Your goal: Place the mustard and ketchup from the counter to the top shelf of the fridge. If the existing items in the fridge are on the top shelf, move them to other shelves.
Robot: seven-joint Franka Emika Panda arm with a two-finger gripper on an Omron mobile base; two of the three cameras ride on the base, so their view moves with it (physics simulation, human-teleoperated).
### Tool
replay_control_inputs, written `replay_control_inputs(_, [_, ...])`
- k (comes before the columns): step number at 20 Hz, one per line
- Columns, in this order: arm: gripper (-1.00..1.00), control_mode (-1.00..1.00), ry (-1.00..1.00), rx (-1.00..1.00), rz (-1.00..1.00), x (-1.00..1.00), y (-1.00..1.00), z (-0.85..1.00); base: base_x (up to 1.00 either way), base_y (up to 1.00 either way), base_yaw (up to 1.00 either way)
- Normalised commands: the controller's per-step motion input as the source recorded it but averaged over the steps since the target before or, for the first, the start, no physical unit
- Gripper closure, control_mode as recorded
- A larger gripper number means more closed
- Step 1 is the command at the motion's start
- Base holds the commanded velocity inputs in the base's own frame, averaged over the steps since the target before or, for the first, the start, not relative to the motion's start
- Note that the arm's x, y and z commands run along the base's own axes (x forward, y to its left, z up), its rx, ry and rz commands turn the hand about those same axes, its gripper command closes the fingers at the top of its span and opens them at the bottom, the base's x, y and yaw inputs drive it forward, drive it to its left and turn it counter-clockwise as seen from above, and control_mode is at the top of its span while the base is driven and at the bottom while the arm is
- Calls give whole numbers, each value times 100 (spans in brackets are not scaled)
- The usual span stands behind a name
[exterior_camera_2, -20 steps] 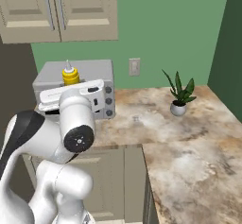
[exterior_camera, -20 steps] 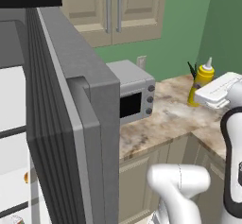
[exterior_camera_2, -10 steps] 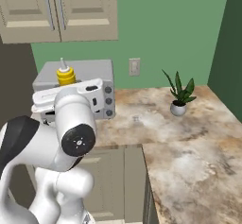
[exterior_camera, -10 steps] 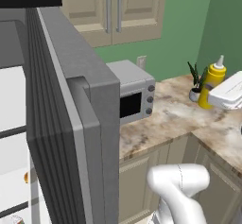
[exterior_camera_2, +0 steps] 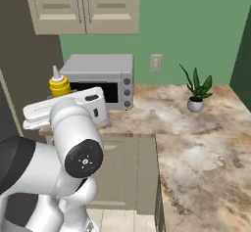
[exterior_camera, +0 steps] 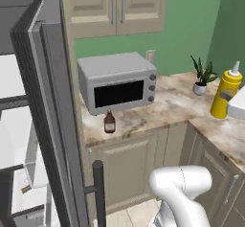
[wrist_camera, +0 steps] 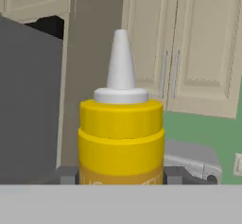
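Tool [wrist_camera: 121, 178] grips mustard [wrist_camera: 121, 138] upright, lifted off bench [exterior_camera: 158, 111] near open fridge [exterior_camera: 43, 125]; ketchup [exterior_camera: 109, 122] sits on bench by microwave [exterior_camera: 117, 82], neither bottle shelved yet.

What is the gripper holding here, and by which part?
The mustard, upright, gripped by its yellow body below the cap between the gripper fingers, one at each side.

No lettering to read anywhere: the ketchup [exterior_camera: 109, 122] label is a blur, the mustard [wrist_camera: 121, 138] print illegible.
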Motion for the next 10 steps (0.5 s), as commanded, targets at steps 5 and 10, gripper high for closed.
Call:
replay_control_inputs(5, [100, 100, 0, 0, 0, 0, 0, 0, -100, -25, 69])
replay_control_inputs(10, [100, 100, 0, 0, 0, 0, 0, 0, -97, 52, 63])
